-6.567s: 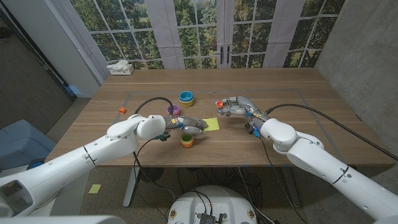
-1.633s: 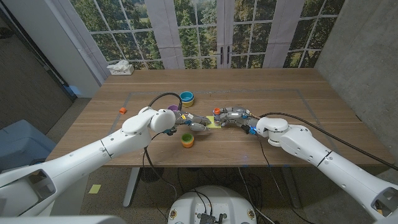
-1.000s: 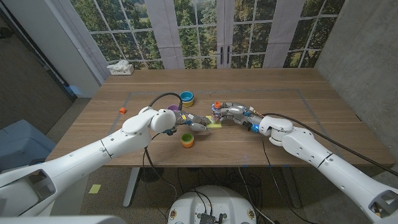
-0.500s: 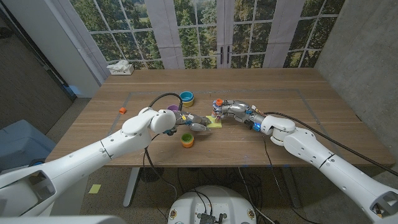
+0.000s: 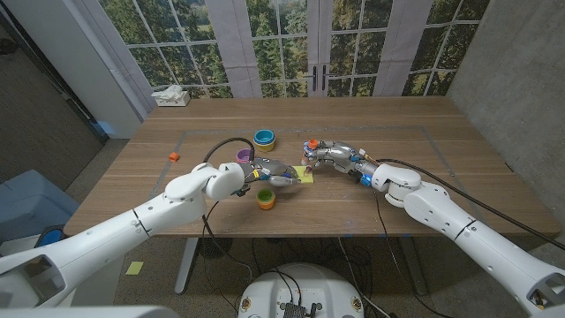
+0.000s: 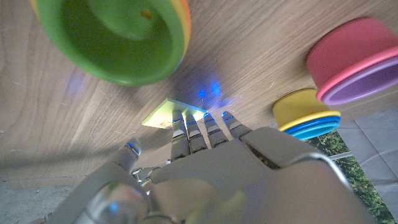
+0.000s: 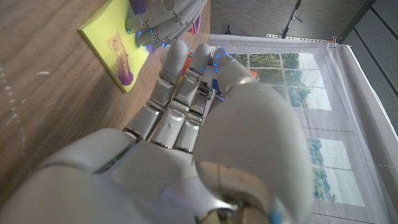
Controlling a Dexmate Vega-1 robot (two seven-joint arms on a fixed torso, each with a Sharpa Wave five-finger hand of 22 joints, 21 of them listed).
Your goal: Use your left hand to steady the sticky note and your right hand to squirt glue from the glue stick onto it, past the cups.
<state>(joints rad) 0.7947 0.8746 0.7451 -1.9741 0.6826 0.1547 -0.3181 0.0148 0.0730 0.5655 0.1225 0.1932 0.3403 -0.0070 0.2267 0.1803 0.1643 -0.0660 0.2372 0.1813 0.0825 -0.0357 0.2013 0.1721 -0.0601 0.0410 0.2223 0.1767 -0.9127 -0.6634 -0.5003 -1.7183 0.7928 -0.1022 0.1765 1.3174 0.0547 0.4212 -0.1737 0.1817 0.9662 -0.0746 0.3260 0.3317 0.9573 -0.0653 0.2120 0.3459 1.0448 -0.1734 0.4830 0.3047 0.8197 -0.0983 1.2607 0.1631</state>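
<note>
Sticky note (image 7: 118, 45) yellow, purple glue smear (image 7: 122, 61); green-orange cup (image 5: 266, 199); purple cup (image 5: 244, 156).

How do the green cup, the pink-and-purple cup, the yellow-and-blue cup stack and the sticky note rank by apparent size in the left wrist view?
1. Green cup, though it sits nearest the camera.
2. Pink-and-purple cup.
3. Yellow-and-blue cup stack.
4. Sticky note: just a corner shows past the left hand fingers, so its true size is unsure.

At frame centre, the left hand (image 5: 275, 175) presses the sticky note (image 5: 303, 174); the right hand (image 5: 325, 153) grips the glue stick (image 5: 311, 144) just above it.
</note>
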